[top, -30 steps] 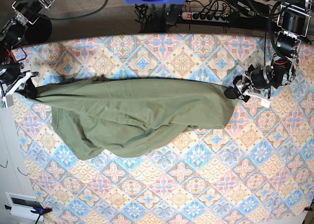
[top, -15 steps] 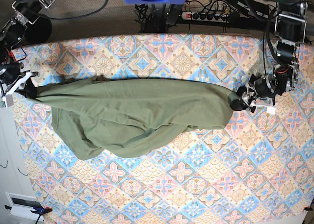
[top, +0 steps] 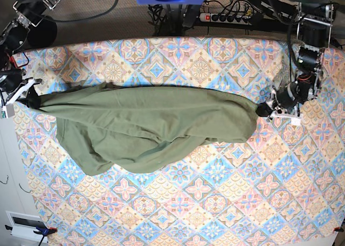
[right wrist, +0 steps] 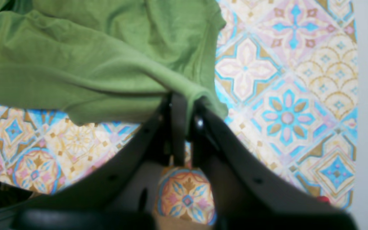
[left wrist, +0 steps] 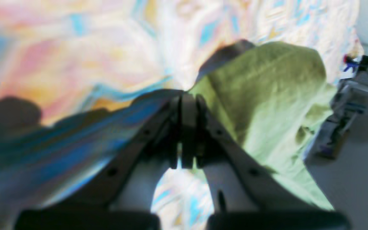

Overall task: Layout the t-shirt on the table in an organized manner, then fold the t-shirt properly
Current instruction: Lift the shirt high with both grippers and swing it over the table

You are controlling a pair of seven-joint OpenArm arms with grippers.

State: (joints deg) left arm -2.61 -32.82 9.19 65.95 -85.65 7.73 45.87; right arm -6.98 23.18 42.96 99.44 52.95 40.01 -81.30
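Note:
The olive-green t-shirt (top: 145, 127) lies stretched sideways across the patterned table (top: 215, 203), bunched and wrinkled along its near side. My right gripper (top: 26, 99) is at the shirt's left end. The right wrist view shows this gripper (right wrist: 179, 95) shut on a rolled fold of the t-shirt (right wrist: 91, 57). My left gripper (top: 262, 110) meets the shirt's pointed right end. In the blurred left wrist view its jaws (left wrist: 188, 92) are pressed together, with the t-shirt (left wrist: 267, 95) coming off their tips.
A power strip (top: 226, 17) and cables lie on the floor behind the table. White furniture (top: 11, 176) stands off the left edge. A black clamp (top: 46, 231) sits at the near left corner. The table's right edge is near the left arm.
My left gripper has shifted slightly right and closed at the shirt's right end, which now draws to a point. The right gripper and left end have stayed put.

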